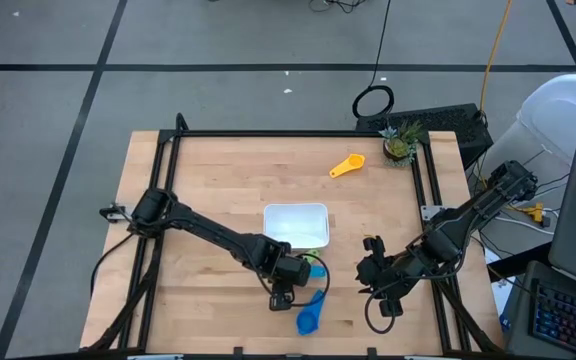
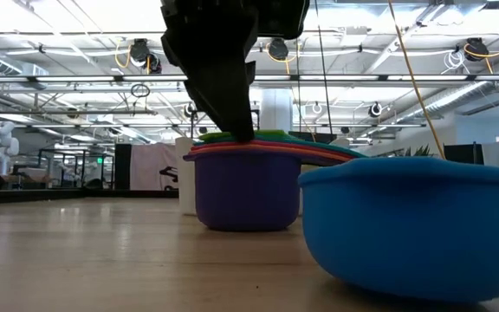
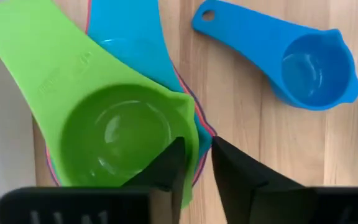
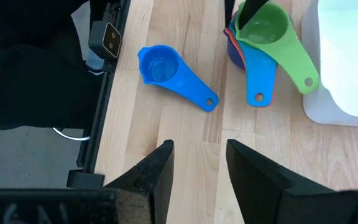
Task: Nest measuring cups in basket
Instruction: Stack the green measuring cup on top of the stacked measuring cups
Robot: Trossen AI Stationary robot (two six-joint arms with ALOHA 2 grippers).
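A stack of nested measuring cups (image 1: pixel 314 268) stands by its dark blue bottom cup (image 2: pixel 245 191) on the table, next to the white basket's (image 1: pixel 295 212) near right corner. The green cup (image 3: pixel 114 130) is on top, with an orange rim and a blue handle (image 4: pixel 260 81) under it. My left gripper (image 3: pixel 196 146) is shut on the stack's rim. A single light blue cup (image 3: pixel 309 68) lies nearer the front edge. A yellow cup (image 1: pixel 347 165) lies far back. My right gripper (image 4: pixel 197 155) hovers open over bare table to the right. My left gripper has the stacked rims (image 3: pixel 199 134) between its fingers, on the side opposite the handles. One finger (image 3: pixel 166 165) is inside the green bowl and the other (image 3: pixel 235 171) is outside the cups' walls. The fingers come steeply from above. The stack's bottom (image 2: pixel 245 227) rests on the table.
A small potted plant (image 1: pixel 400 145) stands at the far right corner. A black frame rail (image 1: pixel 423 180) runs along the table's sides. Bare wood lies between the basket and the yellow cup and on the table's left half.
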